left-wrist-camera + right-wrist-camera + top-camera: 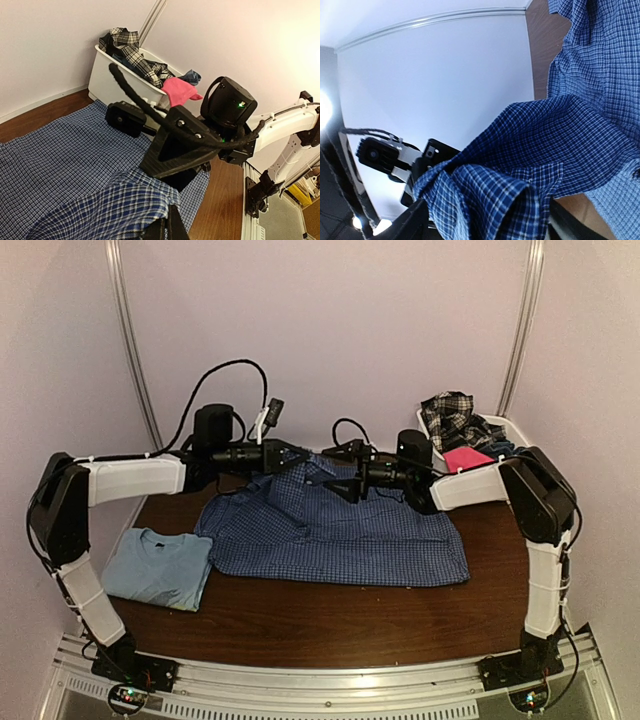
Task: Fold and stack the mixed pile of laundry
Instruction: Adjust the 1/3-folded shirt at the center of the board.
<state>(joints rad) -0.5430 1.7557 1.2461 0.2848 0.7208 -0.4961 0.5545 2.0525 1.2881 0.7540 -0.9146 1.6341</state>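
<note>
The blue small-check button shirt (pixel 340 530), lying across the right fingers (pixel 412 222) and bunched at the left fingers (pixel 175 229): woven cloth, matt, fine weave. Both pairs of fingers: black plastic, matt. The light blue T-shirt (pixel 158 568), well left of the left fingers: smooth knit cloth, matt. The table (pixel 330 625) below: dark brown wood, smooth, faint sheen. The basket (pixel 107 77), right of the right fingers: white plastic, smooth, slightly glossy. In it, the black-white plaid piece (pixel 131 52) and hot pink piece (pixel 177 92): soft matt cloth.
</note>
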